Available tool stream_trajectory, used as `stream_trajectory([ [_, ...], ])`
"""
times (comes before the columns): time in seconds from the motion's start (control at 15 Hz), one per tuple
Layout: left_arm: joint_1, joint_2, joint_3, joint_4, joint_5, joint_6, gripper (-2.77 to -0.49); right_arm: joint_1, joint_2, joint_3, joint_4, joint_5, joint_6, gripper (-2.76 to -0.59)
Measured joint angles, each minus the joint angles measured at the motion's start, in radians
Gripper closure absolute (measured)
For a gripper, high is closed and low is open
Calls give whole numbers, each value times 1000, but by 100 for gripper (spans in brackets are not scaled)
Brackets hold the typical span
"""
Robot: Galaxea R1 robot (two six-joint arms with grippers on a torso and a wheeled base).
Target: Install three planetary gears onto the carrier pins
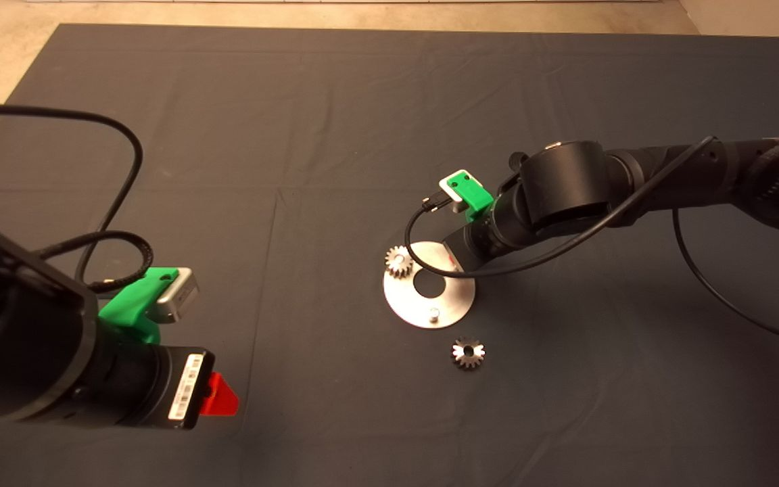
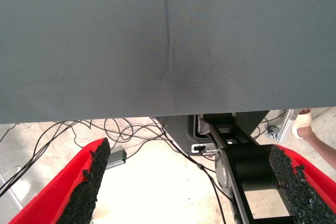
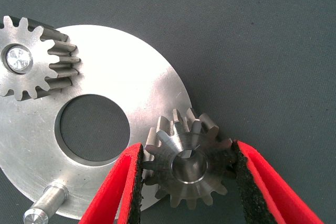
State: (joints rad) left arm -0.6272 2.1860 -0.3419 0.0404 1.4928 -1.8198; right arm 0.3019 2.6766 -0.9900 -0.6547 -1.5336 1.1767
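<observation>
Already one of the planetary gears (image 3: 29,64) is seated on a carrier pin at the rim of the round disc (image 3: 131,77); in the head view it sits on the disc's left edge (image 1: 399,261). A second gear (image 3: 189,167) is clamped between the black pads of the right gripper (image 3: 188,182), the fingers closed against its teeth on both sides, and it is held over the disc's rim on the side toward the right arm; whether it is down on a pin cannot be told. A bare pin (image 3: 46,207) stands upright on the disc, at its near edge in the head view (image 1: 433,314). A third gear (image 1: 468,352) lies flat on the mat (image 1: 335,122), just beyond the disc's near edge and apart from it. The disc itself is placed right of the mat's centre. The left gripper (image 2: 191,182) is kept near the mat's front left corner, its fingers spread wide with nothing between them; past the mat's edge, cables (image 2: 63,132) on the floor and a person's shoe (image 2: 303,123) are seen in the left wrist view.
</observation>
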Motion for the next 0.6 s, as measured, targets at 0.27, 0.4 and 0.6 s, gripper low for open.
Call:
stream_trajectory([
  [0.27, 0, 0, 0, 0, 0, 0, -217, 0, 0, -1, 0, 0, 0, -107],
  [0.4, 0, 0, 0, 0, 0, 0, -217, 0, 2, -1, 0, -1, 0, -107],
  [0.6, 0, 0, 0, 0, 0, 0, -217, 0, 3, -2, 0, 0, 1, -107],
])
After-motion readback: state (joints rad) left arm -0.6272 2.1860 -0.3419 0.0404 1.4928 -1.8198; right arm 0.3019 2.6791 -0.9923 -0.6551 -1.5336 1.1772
